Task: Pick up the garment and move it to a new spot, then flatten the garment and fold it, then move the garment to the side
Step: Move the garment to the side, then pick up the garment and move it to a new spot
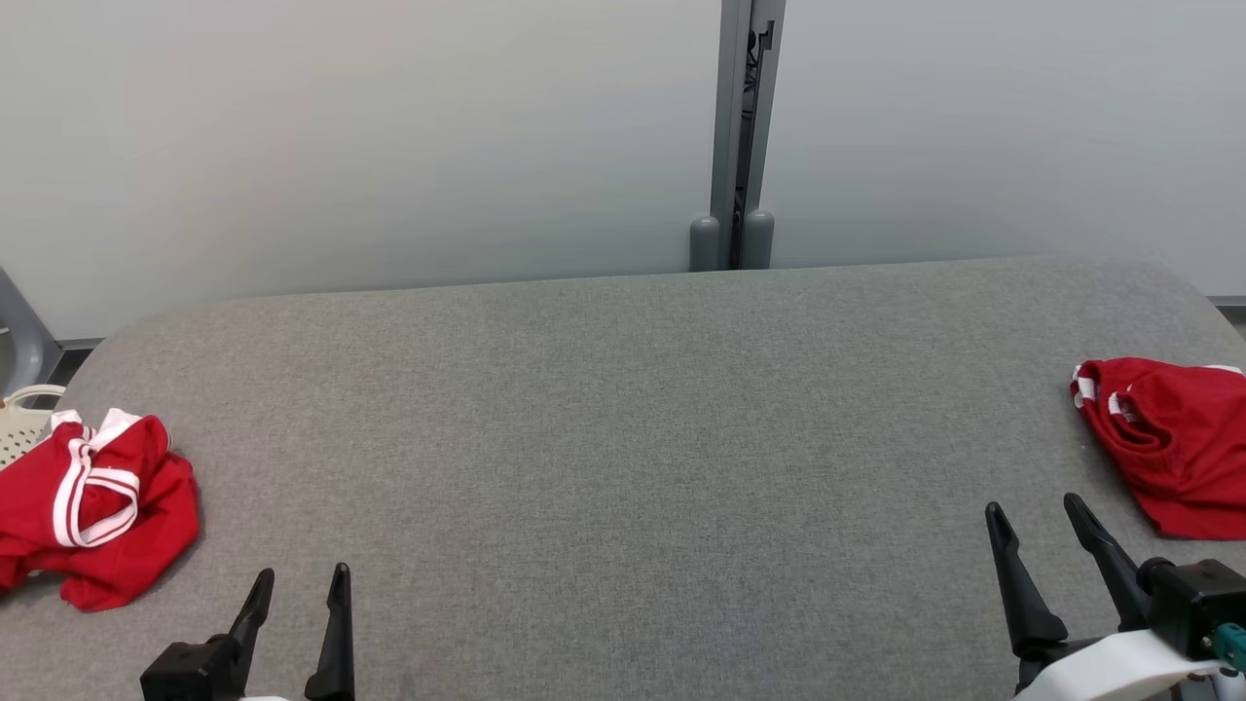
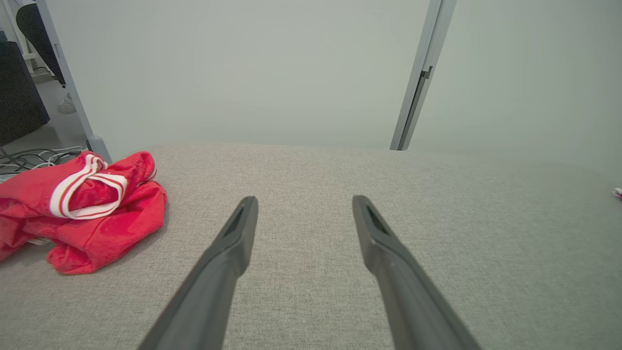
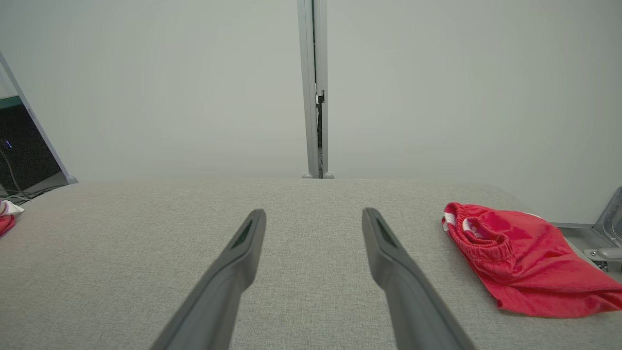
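Left gripper [image 1: 300, 582] is at my lower left, fingers spread wide, nothing between them. Right gripper [image 1: 1034, 508] is at the lower right, also wide and not holding anything. Both hang over the grey fabric-covered table [image 1: 623, 409], fingers pointing toward the far edge. I can't tell whether the tips touch the cloth.

The tabletop has rounded far corners. Behind it are pale wall panels [image 1: 341, 127] with a grey post [image 1: 740, 127] at the seam between them. A cream perforated basket [image 1: 19, 428] pokes in at the left edge. The left wrist view shows cables [image 2: 29, 158] on the floor past the table's left end.

The crumpled red garment [image 1: 97, 506] with white striped trim lies bunched at the table's left end, left of the left gripper and near it but apart. The flatter red garment [image 1: 1168, 443] with a gathered waistband lies at the right end, just beyond and right of the right gripper, not touching.
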Robot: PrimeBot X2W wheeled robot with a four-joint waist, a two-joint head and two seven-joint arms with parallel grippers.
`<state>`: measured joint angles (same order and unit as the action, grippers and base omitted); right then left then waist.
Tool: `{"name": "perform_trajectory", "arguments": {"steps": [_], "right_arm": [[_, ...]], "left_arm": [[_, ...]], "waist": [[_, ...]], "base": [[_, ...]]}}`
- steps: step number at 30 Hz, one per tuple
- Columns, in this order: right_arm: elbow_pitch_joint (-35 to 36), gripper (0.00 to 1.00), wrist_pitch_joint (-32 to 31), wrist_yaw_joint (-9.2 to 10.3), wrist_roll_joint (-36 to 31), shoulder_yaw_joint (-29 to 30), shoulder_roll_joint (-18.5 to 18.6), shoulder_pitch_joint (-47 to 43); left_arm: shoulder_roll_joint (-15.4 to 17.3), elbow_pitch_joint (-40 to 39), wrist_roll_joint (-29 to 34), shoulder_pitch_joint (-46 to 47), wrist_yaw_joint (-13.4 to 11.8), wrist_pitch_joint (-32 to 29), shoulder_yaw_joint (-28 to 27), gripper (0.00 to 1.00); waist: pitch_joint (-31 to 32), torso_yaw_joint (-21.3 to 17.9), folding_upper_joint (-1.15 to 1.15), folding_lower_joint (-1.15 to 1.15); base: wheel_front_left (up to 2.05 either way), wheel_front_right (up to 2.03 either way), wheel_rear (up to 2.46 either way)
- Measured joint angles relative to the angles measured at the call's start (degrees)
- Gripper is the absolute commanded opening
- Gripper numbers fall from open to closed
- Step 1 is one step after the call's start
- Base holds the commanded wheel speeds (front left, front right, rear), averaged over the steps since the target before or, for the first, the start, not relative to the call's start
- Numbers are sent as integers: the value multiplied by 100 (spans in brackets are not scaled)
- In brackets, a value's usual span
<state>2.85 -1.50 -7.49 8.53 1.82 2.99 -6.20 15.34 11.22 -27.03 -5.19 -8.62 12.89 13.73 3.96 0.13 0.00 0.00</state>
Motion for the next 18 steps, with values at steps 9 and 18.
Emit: {"name": "perform_trajectory", "arguments": {"steps": [9,18], "right_arm": [[-4,100,-9,0,-1,40,-4,-16],[-14,100,-19,0,1,78,-9,-48]], "left_arm": [[0,65,-24,15,0,19,43,100],[-2,110,-24,96,0,23,115,100]], "waist": [[30,6,0,0],[51,102,0,0]], "base": [[0,0,0],[0,0,0]]}}
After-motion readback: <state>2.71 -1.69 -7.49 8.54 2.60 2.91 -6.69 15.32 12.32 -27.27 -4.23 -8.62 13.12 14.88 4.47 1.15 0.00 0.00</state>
